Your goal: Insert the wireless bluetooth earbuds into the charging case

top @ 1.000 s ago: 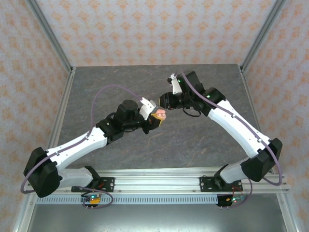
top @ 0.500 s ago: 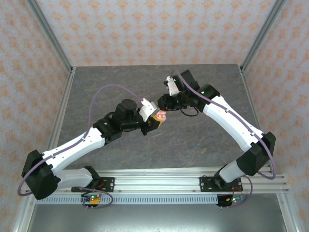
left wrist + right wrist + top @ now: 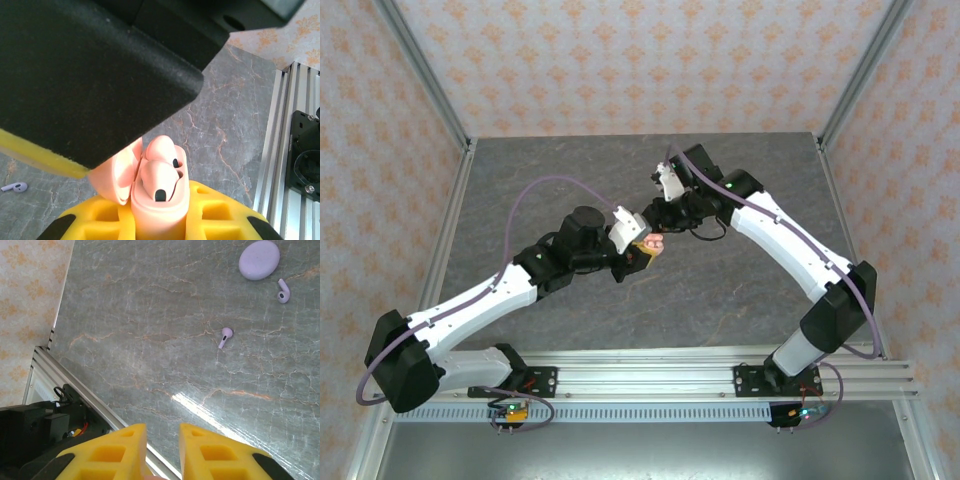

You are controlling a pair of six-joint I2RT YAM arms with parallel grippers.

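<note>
Now — two lilac earbuds (image 3: pixel 225 337), lilac case (image 3: pixel 259 259), pink case (image 3: pixel 157 212)

The left arm (image 3: pixel 490 295) and the right arm (image 3: pixel 790 245) both reach out from the near edge and bend in toward each other. The left gripper (image 3: pixel 642 247) points to the right. Its yellow fingers (image 3: pixel 218 210) squeeze a small pink case (image 3: pixel 159 197) from both sides. The right gripper (image 3: pixel 660 214) hangs just above it, tipped down and to the left. Its yellow fingers (image 3: pixel 122 450) sit close together with a thin gap between them.
</note>
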